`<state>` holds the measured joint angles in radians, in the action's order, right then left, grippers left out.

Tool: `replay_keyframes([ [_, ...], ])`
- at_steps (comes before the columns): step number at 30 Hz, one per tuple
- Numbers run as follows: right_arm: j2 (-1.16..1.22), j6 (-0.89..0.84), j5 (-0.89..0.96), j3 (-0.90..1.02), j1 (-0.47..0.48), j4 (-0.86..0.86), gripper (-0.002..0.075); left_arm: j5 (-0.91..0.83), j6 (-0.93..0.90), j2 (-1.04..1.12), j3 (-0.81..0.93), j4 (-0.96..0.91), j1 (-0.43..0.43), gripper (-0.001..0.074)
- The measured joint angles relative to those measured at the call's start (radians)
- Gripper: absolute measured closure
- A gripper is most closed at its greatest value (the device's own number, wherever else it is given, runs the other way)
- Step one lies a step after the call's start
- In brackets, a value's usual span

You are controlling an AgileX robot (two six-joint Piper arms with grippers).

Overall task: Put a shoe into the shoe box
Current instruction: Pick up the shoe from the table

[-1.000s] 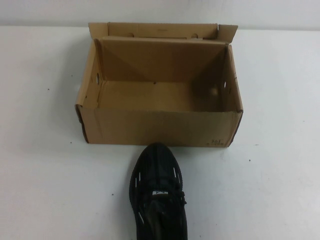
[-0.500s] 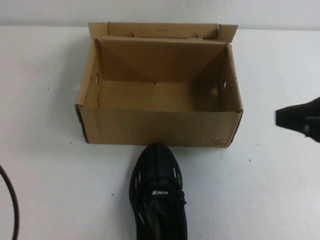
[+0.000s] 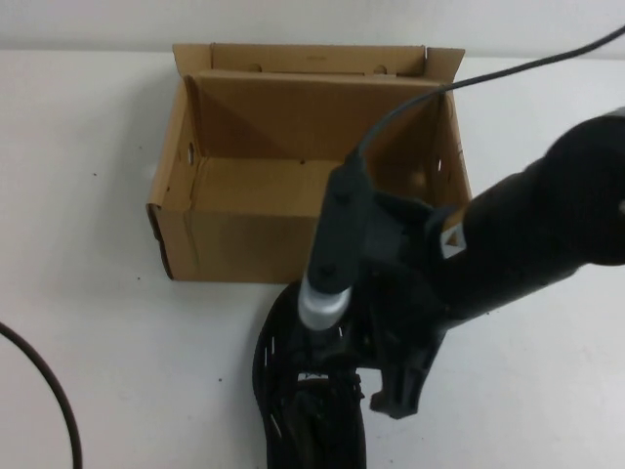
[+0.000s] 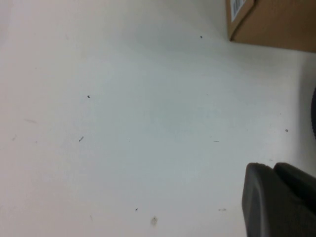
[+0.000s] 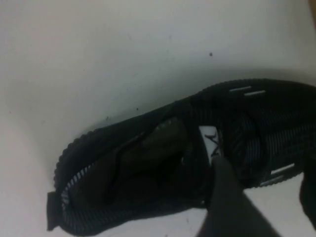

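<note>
Change: the right arm has swung in from the frame's right edge — its right gripper [image 3: 391, 386] hangs over the shoe.
Shoe: black knit sneaker [image 3: 293, 391], bottom centre, on the table.
Box: brown cardboard shoe box [image 3: 312, 249], upper centre, empty.
Claw: right spread, unclamped; left gripper [image 4: 279, 200] shut, empty.
Progress: nothing grasped; everything remains.

Light was even, soft, from overhead. The counter [image 3: 98, 322] read bright, near washed out. Shoe box [image 3: 312, 244] interior held mild shadow. The shoe [image 5: 163, 158] showed dark with little detail. The right arm [image 3: 527, 234] was motion-blurred. Both wrist views were soft.
</note>
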<state>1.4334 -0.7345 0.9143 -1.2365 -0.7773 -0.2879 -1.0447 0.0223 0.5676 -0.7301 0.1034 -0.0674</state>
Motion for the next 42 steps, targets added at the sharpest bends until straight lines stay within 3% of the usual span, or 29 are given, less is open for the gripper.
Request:
replay_keyframes([
  [3, 0.052, -0.002, 0.002, -0.04, -0.047, 0.042, 0.0375, 0.0, 0.0, 0.0, 0.0, 0.004, 0.0, 0.0736],
  [6, 0.1, -0.012, 0.002, -0.05, -0.06, 0.061, 0.0335, 0.0, 0.0, 0.0, 0.0, 0.004, 0.0, 0.0736],
  [21, 0.275, -0.056, -0.042, -0.053, -0.06, 0.087, 0.033, 0.0, -0.002, 0.0, 0.0, 0.006, 0.0, 0.0736],
  [26, 0.339, -0.056, -0.084, -0.053, -0.06, 0.095, 0.0406, 0.0, -0.003, 0.0, 0.0, 0.006, 0.0, 0.0736],
  [30, 0.354, -0.056, -0.085, -0.059, -0.064, 0.091, 0.0608, 0.0, -0.003, 0.0, 0.0, 0.006, 0.0, 0.0736],
  [32, 0.354, -0.056, -0.083, -0.059, -0.066, 0.091, 0.067, 0.0, -0.004, 0.0, 0.0, 0.006, 0.0, 0.0736],
  [42, 0.314, -0.015, -0.066, -0.059, -0.067, 0.102, 0.0713, 0.0, -0.111, 0.0, 0.0, 0.029, 0.0, 0.0736],
])
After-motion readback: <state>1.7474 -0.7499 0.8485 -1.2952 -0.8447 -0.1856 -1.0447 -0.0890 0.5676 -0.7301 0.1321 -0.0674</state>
